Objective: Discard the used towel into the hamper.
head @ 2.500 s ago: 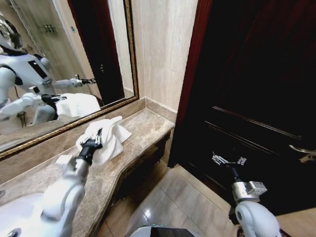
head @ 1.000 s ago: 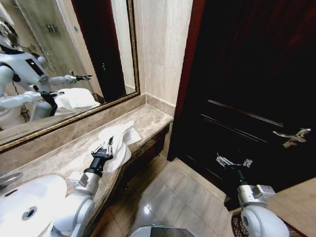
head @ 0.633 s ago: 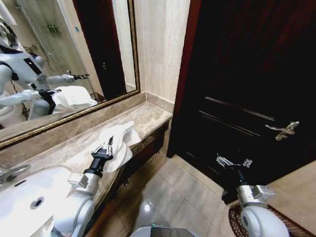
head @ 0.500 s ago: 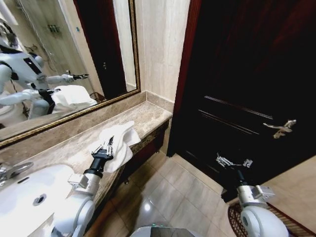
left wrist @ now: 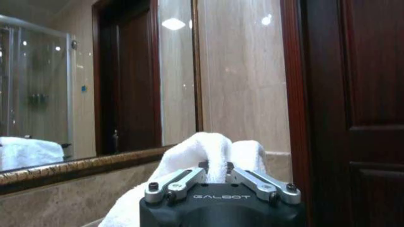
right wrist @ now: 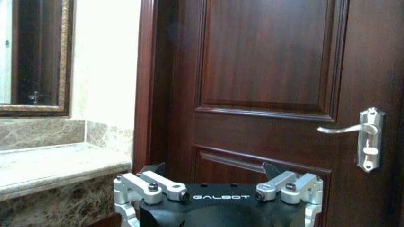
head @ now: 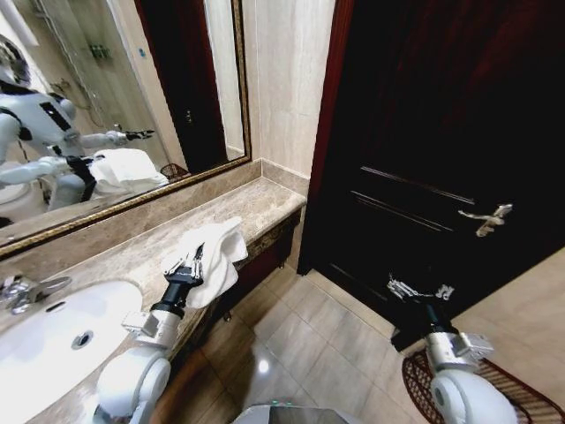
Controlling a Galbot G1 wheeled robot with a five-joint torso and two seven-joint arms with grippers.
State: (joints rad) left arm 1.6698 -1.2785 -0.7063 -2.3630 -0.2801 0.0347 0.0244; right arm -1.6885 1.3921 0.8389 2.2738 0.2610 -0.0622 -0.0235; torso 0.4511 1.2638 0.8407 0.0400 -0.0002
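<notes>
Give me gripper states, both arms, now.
Left gripper: shut on the white towel, held above the counter edge.
Right gripper: open, empty, facing the dark door.

"GALBOT" on both claw (left wrist: 216, 176) housings

Bathroom: sink (head: 53, 331), mirror (head: 106, 115), marble counter (head: 256, 208)
</notes>
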